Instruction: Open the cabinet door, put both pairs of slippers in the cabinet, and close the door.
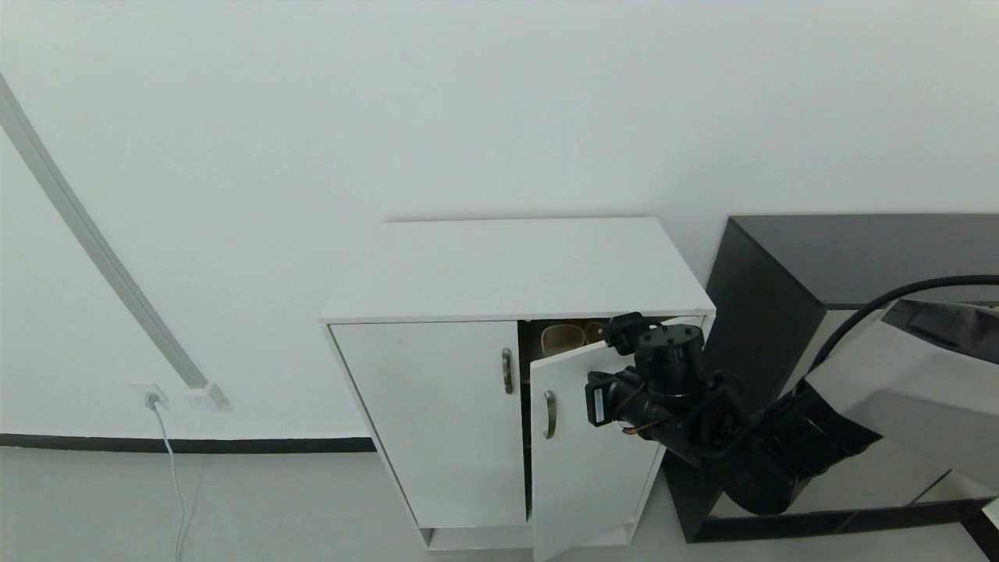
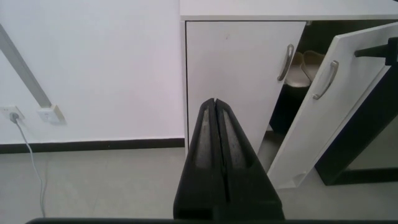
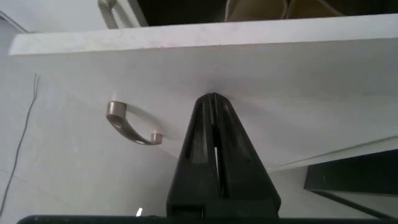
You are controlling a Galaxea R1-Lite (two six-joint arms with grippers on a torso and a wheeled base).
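At the cabinet's right door (image 1: 581,445), ajar w/ slippers (image 1: 563,337) on the shelf inside, right gripper (image 3: 213,99) is pinched together, empty, tips on the panel. Push steady & square till flush w/ left door (image 1: 429,421); keep left gripper (image 2: 214,102), also pinched, clear.

I note a black unit (image 1: 780,312) at right against the wall; at left, a socket (image 1: 148,395) with a white cable (image 1: 173,468) plugged in.
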